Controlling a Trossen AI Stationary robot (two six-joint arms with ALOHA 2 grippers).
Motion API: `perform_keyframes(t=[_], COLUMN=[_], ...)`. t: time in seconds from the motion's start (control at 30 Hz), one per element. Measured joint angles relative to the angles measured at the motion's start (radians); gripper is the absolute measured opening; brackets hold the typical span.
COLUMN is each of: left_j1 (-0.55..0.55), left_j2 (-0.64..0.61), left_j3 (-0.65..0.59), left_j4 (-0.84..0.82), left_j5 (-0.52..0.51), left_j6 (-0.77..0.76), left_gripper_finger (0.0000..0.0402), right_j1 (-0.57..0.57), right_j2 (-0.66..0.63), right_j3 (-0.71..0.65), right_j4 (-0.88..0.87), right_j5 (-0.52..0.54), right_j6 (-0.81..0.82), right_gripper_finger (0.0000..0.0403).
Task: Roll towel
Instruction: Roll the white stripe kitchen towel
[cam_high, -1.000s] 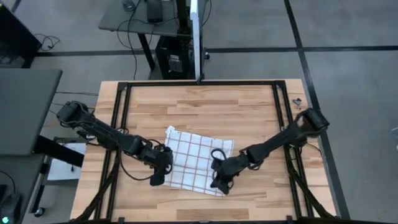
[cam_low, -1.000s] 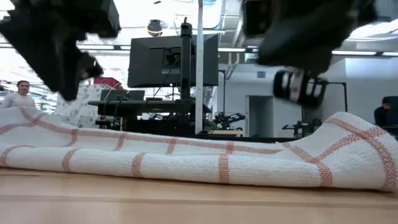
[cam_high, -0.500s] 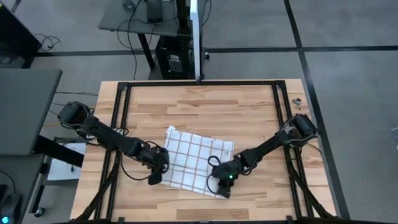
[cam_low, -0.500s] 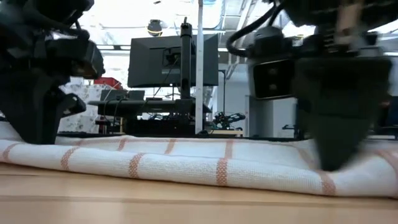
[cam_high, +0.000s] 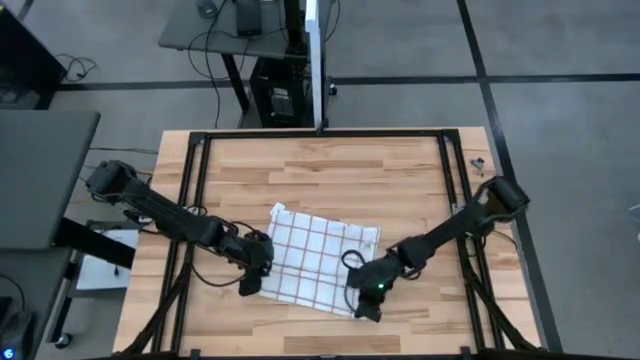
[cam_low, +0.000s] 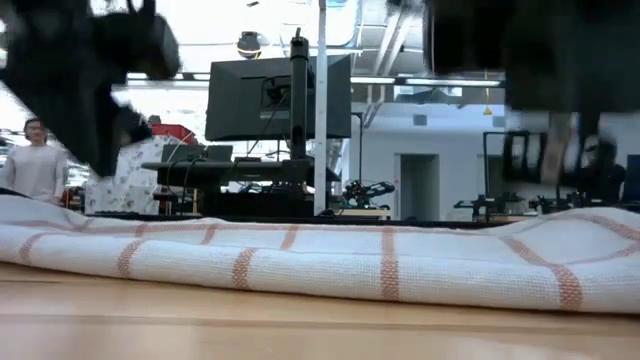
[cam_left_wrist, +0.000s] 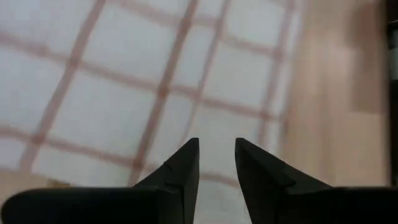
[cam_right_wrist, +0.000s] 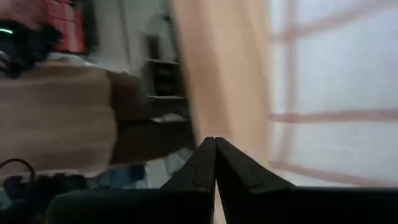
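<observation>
1. On the worktop (cam_high: 330, 170), the towel (cam_high: 315, 262) is lying flat near the front-centre, tilted, not yet rolled.
2. Left gripper (cam_high: 250, 286) is sitting at the towel's front-left corner; its fingers (cam_left_wrist: 186, 163) are showing a narrow gap, nothing between them, towel just beneath.
3. Right gripper (cam_high: 366, 309) is shifting outward vs. 0.5 s ago, now at the front-right corner, partly off the cloth; fingers (cam_right_wrist: 205, 163) are pressed together, no cloth visibly pinched.
4. Front edge is lying lower in the low view than 1 s ago; no fold is forming yet.
5. Judgement: both arms are repositioning for an edge grasp; rolling is not started.
</observation>
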Motion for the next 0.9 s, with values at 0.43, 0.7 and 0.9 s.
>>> perform_keyframes(t=[0.43, 0.7, 0.9], left_j1=[0.153, 0.238, 0.270], left_j2=[0.112, 0.356, 0.481], left_j3=[0.044, 0.062, 0.092], left_j4=[0.249, 0.526, 0.572], left_j5=[-0.080, -0.002, 0.077], left_j6=[0.132, 0.165, 0.193], left_gripper_finger=[0.0086, 0.0086, 0.0086], right_j1=[-0.066, -0.021, -0.025], right_j2=[-0.010, 0.115, 0.043], right_j3=[0.000, 0.000, 0.003], right_j4=[-0.201, -0.096, -0.170], right_j5=[0.449, 0.450, 0.601], right_j6=[0.059, 0.201, 0.254], right_gripper_finger=[0.0000, 0.0000, 0.0000])
